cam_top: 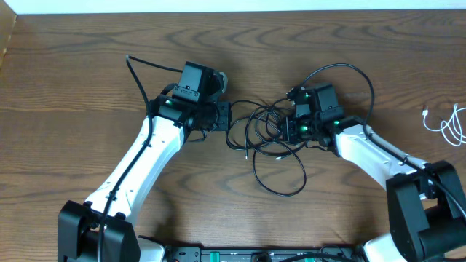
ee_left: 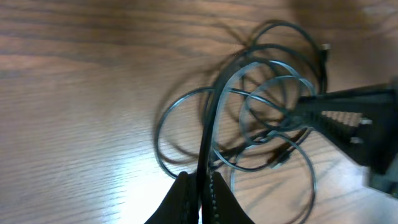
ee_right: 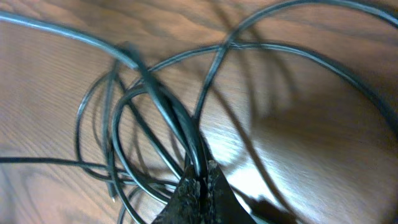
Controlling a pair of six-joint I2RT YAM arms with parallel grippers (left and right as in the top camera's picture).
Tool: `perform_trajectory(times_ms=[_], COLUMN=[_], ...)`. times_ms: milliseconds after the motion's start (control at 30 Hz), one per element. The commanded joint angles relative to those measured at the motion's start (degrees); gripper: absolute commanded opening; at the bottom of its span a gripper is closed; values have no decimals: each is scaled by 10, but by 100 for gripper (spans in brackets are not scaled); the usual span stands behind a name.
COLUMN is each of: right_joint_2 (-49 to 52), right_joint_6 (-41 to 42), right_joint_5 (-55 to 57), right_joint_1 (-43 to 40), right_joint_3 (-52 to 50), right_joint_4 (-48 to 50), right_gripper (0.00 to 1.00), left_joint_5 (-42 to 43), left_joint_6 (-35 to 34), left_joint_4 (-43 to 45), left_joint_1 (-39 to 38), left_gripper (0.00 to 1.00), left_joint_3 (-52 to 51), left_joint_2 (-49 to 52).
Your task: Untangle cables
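Black cables (cam_top: 263, 127) lie tangled at the tabletop (cam_top: 73, 73) centre. Left pincer (ee_left: 199, 190) is clamped on them at 9 o'clock, right pincer (ee_right: 200, 180) at 3 o'clock. White cable (cam_top: 453, 124) lies at far 3 o'clock.

— What sort of place is this?
— A robotics lab, seemingly: a left arm (cam_top: 138, 164) and a right arm (cam_top: 368, 149), white and black, stand at the near edge of a wood-grain table (cam_top: 73, 80).

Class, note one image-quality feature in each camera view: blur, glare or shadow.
Overhead: sharp, evenly lit, the cables crisp. Left wrist: soft focus, glare on the table near the left gripper. Right wrist: near strands blurred, bright glare beside the right gripper.
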Motion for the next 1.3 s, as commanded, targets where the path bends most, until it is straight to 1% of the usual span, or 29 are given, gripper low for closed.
perform_trajectory(times_ms=[0, 33, 67, 133, 233, 300, 467, 533, 600, 633, 733, 800, 867, 900, 933, 967, 1000, 1100, 1167, 1267], right_joint_2=[-30, -37, -46, -54, -67, -72, -73, -73, -74, -74, -74, -74, -74, -74, -74, -74, -74, -74, -74, -75], right_joint_6=[-1, 0, 10, 22, 29, 33, 46, 51, 43, 32, -28, -72, -116, -129, -144, -149, -150, -168, -179, -179], right_joint_5=[18, 39, 85, 143, 230, 251, 254, 244, 192, 158, -25, -169, -293, -327, -361, -378, -397, -438, -466, -466], right_joint_1=[-58, -79, -109, -139, -193, -229, -306, -332, -348, -351, -344, -327, -298, -286, -268, -254, -237, -189, -163, -134], right_joint_3=[35, 45, 58, 68, 72, 73, 73, 75, 81, 83, 86, 86, 86, 86, 86, 86, 86, 86, 86, 86], right_joint_4=[-35, -56, -86, -111, -138, -149, -159, -159, -159, -159, -156, -158, -164, -166, -170, -173, -174, -174, -169, -162], right_gripper=[1, 1, 1, 1, 1, 1, 1, 1, 1, 1, 1, 1, 1, 1, 1, 1, 1, 1, 1, 1], left_joint_5=[-95, -128, -163, -187, -188, -187, -188, -187, -164, -129, -27, 10, 27, 28, 28, 28, 28, 28, 28, 29], left_joint_6=[7, 6, -5, -19, -28, -34, -35, -54, -78, -78, -76, -76, -74, -74, -74, -74, -74, -74, -74, -74], left_joint_4=[-18, -25, -33, -39, -41, -40, -37, -32, -28, -21, 9, 29, 44, 46, 46, 45, 44, 41, 42, 45], left_joint_1=[1, 2, 4, 10, 25, 38, 67, 82, 99, 104, 106, 98, 87, 83, 79, 75, 72, 63, 60, 59], left_gripper=[7, 7, 7, 7, 8, 7, 7, 8, 8, 7, 7, 7, 8, 15, 31, 39, 45, 55, 60, 66], left_joint_3=[3, 3, 3, 3, 3, 3, 3, 3, 3, 3, 3, 3, 3, 3, 3, 3, 3, 3, 3, 3], left_joint_2=[-1, -1, -1, -1, -1, -1, -1, -2, -4, -4, -4, -4, -4, -4, -3, -3, -3, 2, 8, 19])
